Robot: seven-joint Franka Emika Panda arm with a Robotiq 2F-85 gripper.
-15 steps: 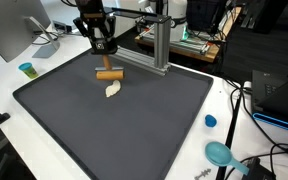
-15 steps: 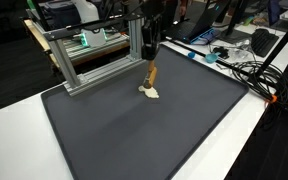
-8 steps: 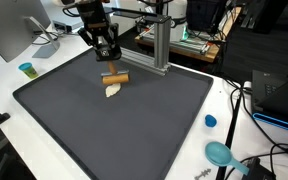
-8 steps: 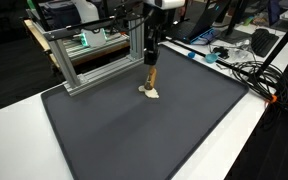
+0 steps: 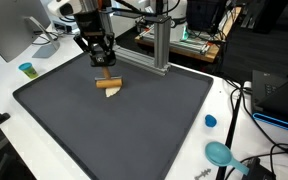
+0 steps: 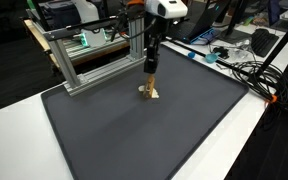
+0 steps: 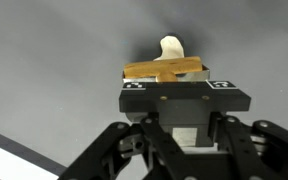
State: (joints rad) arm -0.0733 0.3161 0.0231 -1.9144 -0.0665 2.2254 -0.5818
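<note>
Brown wood is what you are working with: the stick (image 5: 108,82) is held by its handle over the dark mat (image 5: 134,135), toward its far side, and a cream-coloured piece (image 5: 112,92) is lying on the mat. In the wrist view the stick (image 7: 164,70) is running crosswise just ahead of the gripper (image 7: 180,84), with the cream-coloured piece (image 7: 171,46) showing beyond. You are holding the gripper (image 6: 150,72) straight down over the stick, fingertips on its upright handle. They are clamping it. An aluminium frame (image 5: 160,45) is standing behind, and a blue cap (image 5: 210,121) is sitting on the white table (image 5: 2,85), off the mat.
</note>
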